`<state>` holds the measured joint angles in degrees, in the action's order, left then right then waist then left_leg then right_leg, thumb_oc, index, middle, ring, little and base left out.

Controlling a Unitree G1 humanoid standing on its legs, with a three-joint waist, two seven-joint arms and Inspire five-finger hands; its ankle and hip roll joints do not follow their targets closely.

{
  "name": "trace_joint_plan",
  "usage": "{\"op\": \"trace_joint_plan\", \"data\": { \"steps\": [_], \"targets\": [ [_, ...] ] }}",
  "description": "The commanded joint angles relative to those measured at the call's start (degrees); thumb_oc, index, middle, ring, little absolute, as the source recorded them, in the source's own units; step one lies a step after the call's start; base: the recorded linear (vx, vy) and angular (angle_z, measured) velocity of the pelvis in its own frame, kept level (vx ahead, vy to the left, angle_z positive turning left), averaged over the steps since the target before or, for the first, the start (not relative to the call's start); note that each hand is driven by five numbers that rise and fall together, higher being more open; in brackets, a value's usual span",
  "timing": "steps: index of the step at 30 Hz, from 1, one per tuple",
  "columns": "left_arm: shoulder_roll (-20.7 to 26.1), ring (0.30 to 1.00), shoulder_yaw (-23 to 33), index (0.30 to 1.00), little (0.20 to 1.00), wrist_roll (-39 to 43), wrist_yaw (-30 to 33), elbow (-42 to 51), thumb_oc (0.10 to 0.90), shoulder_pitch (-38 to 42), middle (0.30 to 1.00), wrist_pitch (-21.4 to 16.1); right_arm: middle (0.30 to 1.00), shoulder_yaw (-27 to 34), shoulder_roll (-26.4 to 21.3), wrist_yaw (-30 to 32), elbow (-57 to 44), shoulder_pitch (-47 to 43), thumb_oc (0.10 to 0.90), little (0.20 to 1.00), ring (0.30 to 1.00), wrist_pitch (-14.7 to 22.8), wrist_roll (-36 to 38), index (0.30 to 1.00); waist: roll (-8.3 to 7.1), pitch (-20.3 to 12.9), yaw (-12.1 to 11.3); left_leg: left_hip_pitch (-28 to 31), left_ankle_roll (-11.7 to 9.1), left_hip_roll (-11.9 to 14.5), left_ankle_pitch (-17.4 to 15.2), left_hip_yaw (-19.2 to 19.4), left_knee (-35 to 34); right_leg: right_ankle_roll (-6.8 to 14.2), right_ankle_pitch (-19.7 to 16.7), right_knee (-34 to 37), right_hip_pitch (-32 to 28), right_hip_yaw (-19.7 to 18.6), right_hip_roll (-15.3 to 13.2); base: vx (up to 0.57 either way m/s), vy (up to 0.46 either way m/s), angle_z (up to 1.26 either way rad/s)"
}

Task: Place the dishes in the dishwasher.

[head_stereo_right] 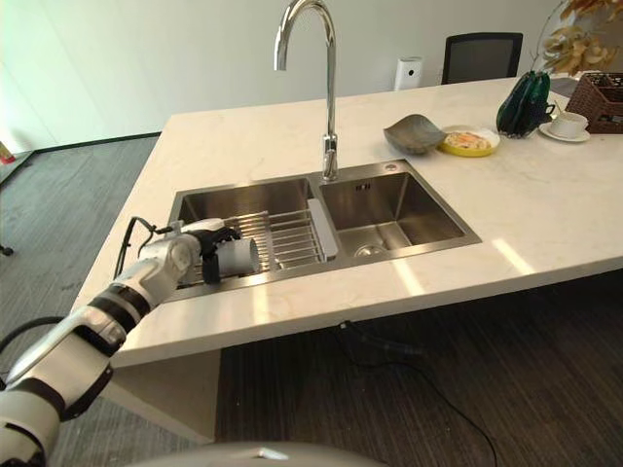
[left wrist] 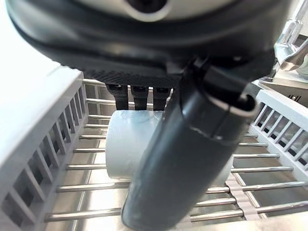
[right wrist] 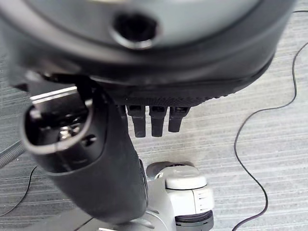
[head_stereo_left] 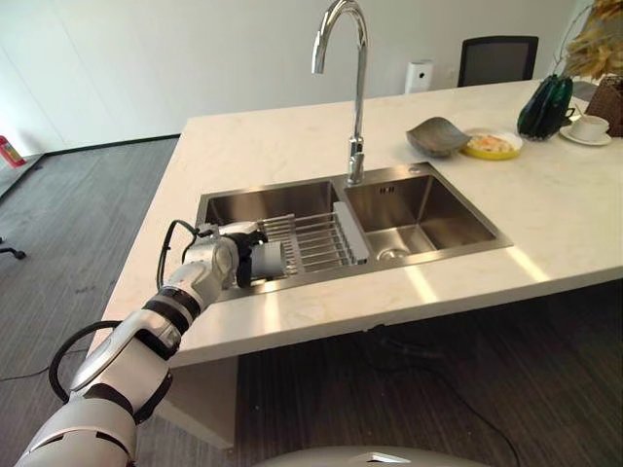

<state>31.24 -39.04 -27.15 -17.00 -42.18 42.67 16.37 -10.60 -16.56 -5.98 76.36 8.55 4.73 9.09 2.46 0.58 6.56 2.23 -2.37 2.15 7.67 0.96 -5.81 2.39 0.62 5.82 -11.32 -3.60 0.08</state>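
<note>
Grey cup [head_stereo_right: 238, 256], lying on its side on the rack [head_stereo_left: 316, 243] in the left basin of the sink [head_stereo_left: 428, 209]; the left hand [head_stereo_left: 243, 255] open around it, fingers over the far side, thumb across the near side. To be gripped by closing the fingers slowly so no rolling is caused. Tap [head_stereo_left: 352, 88] rising behind the divider. Grey bowl [head_stereo_left: 436, 136] and yellow plate [head_stereo_left: 493, 146] on the counter [head_stereo_left: 273, 146], well apart from the rack. Right hand [right wrist: 96, 159] hanging above the floor, fingers straight and loose, nothing held.
</note>
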Motion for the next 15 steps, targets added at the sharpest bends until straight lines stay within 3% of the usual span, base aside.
{"op": "trace_joint_plan", "data": {
  "steps": [1,2,3,10,14,15],
  "targets": [
    [0.0,0.9,-1.2,0.9,0.9,-2.5,-2.5,-8.3,0.8,9.1,0.9,1.0,0.9,-1.3,-1.6,-4.6,-4.4,-0.1,0.8,0.9,0.9,-0.6,0.2,0.9,0.46,3.4,-0.4,6.8,-1.1,-2.8,-9.4,-0.6,0.8,3.0,0.5,-0.8,2.8,2.6,0.1,-0.02,-0.031,-0.02],
    [-1.4,0.9,-1.7,0.9,0.9,-3.7,-4.2,-13.3,0.8,10.0,0.9,2.2,0.9,-2.2,-2.5,-6.0,-4.0,-0.8,0.8,0.9,0.9,-0.2,0.7,0.9,0.3,3.5,-0.4,6.7,-1.2,-2.8,-9.3,-0.6,0.8,2.9,0.4,-0.8,2.9,2.7,0.0,-0.02,-0.028,-0.03],
    [-1.5,0.3,-2.0,0.3,0.3,-4.5,-4.9,-14.2,0.4,10.0,0.3,1.8,0.9,-2.4,-2.8,-6.2,-3.8,-1.1,0.8,0.9,0.9,-0.1,0.8,0.9,0.24,3.5,-0.4,6.7,-1.2,-2.8,-9.3,-0.7,0.8,2.9,0.4,-0.8,3.0,2.8,0.0,-0.02,-0.037,0.01],
    [1.7,0.3,-0.4,0.3,0.3,-3.8,-0.4,-14.0,0.4,6.3,0.3,-0.7,0.9,-1.9,-2.5,-6.5,-2.2,-2.0,0.8,0.9,0.9,0.4,1.3,0.9,0.04,3.7,-0.9,6.5,-1.2,-2.8,-9.4,-0.5,0.8,2.9,0.3,-0.8,3.0,2.9,0.0,0.0,0.0,0.0],
    [5.5,0.3,1.3,0.3,0.3,-1.2,2.9,-8.0,0.4,3.8,0.3,-3.9,0.9,-1.6,-2.2,-6.5,-1.7,-1.8,0.8,0.9,0.9,0.4,1.4,0.9,-0.19,3.7,-1.3,6.4,-1.2,-2.8,-9.3,-0.6,0.8,3.0,0.4,-0.8,3.0,3.2,0.0,0.0,0.0,0.0],
    [7.9,0.3,3.7,0.3,0.3,2.0,6.1,-0.9,0.4,1.8,0.3,-6.6,0.9,-1.2,-2.1,-6.5,-1.8,-1.6,0.8,0.9,0.9,0.6,1.6,0.9,-0.37,3.7,-1.7,6.4,-1.2,-2.7,-9.4,-0.7,0.8,2.9,0.5,-0.8,2.9,3.4,-0.1,0.0,0.0,0.0]
  ]
}}
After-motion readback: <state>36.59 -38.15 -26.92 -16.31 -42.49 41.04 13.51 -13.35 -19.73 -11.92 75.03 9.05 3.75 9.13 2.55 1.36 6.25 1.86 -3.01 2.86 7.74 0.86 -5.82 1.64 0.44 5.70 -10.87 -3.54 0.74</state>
